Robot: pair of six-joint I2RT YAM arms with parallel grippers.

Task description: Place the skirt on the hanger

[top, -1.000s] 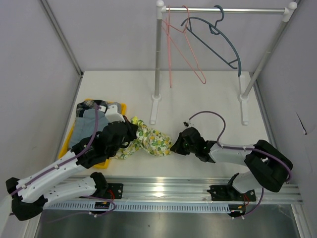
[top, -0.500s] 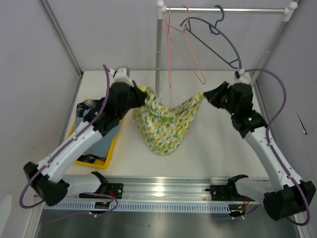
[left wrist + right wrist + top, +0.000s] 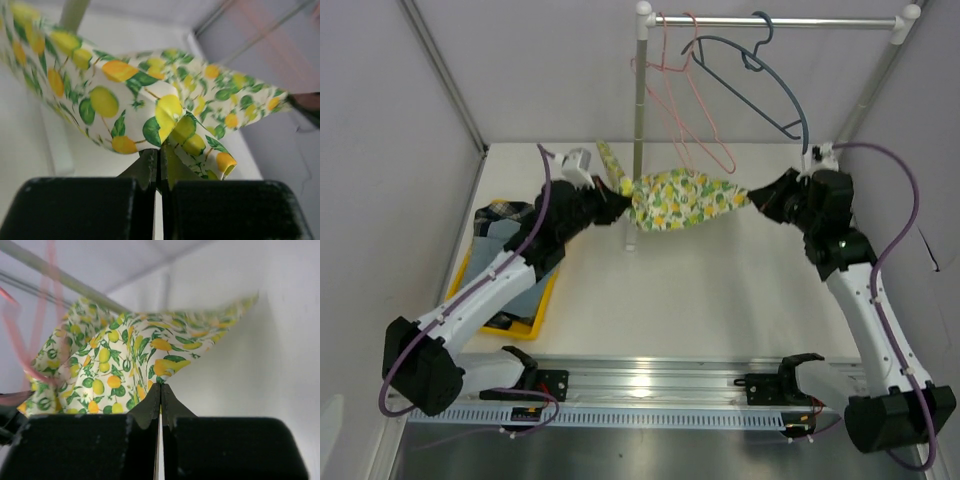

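- The skirt [image 3: 682, 198] is stretched taut in mid-air above the table [image 3: 720, 290], near the pink hanger [image 3: 731, 163] on the rail [image 3: 770, 20].
- The left gripper [image 3: 613, 205] is clamped on one end of the skirt.
- The right gripper [image 3: 757, 200] pinches the opposite end.

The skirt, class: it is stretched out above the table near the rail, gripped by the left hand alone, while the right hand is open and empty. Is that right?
Not quite. The skirt is stretched above the table near the rail, but both hands grip it. The left hand pinches one end, and the right hand is shut on the other end, not open and empty. The right wrist view shows this.
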